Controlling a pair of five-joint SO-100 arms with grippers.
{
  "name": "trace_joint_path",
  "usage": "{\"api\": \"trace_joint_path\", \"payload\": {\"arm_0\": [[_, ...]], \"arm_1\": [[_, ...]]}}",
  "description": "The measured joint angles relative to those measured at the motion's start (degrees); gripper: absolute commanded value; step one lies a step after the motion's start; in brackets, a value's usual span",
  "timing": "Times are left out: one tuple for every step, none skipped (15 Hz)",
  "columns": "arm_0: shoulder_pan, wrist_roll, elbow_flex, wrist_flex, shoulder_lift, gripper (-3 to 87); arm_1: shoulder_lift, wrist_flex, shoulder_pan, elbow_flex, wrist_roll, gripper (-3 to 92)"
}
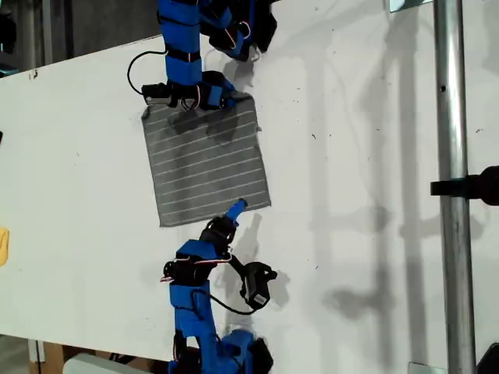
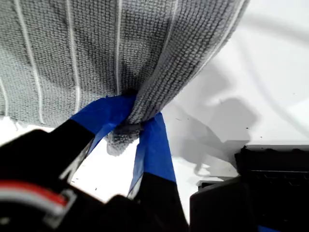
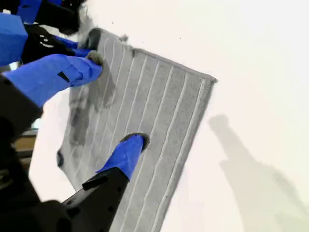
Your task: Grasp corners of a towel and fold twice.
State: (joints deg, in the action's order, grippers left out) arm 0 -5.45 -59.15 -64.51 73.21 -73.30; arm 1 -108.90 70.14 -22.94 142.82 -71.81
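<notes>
The towel [image 1: 207, 162] lies flat on the white bench [image 1: 78, 156]. The first pincer [image 2: 130, 123] is clamped on one towel corner [image 2: 120, 137], bunching it. The second pincer [image 3: 113, 104] stands spread wide over the cloth, gripping nothing, one fingertip [image 3: 130, 147] resting on the fabric.

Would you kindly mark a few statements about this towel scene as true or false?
1. My first gripper is shut on a bunched bit of the towel. True.
2. The towel is already folded in half. False: it lies spread out on the white table.
3. The towel is red with dots. False: it is grey with thin white stripes.
4. A metal pole runs down the exterior view's right. True.
</notes>
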Motion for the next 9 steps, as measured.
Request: {"api": "trace_joint_path", "payload": {"arm_0": [[0.0,0.0,3.87,0.62,5.1,25.9],[0.0,-0.09,6.33,0.7,8.88,25.9],[0.0,-0.26,8.35,0.7,12.66,25.7],[0.0,-0.88,8.88,0.62,14.94,25.3],[0.0,-1.41,9.49,0.53,16.7,25.3],[0.0,-2.11,10.02,0.09,18.28,25.2],[0.0,-2.64,10.37,-0.44,19.69,24.8],[0.0,-2.99,10.37,-0.88,21.01,24.4],[0.0,-3.16,10.37,-1.49,22.15,24.0]], "arm_1": [[0.0,0.0,0.0,0.0,0.0,-0.2],[0.0,0.0,0.0,0.0,0.0,-0.2],[0.0,0.0,0.0,0.0,0.0,-0.2],[0.0,0.0,0.0,0.0,0.0,-0.2],[0.09,0.0,0.0,0.0,0.0,-0.2],[0.18,0.0,0.0,0.0,0.09,-0.2],[0.18,0.0,0.0,0.0,0.53,-0.2],[0.18,0.0,0.0,0.0,0.62,-0.2],[0.18,-0.09,0.0,0.0,0.62,-0.2]]}}
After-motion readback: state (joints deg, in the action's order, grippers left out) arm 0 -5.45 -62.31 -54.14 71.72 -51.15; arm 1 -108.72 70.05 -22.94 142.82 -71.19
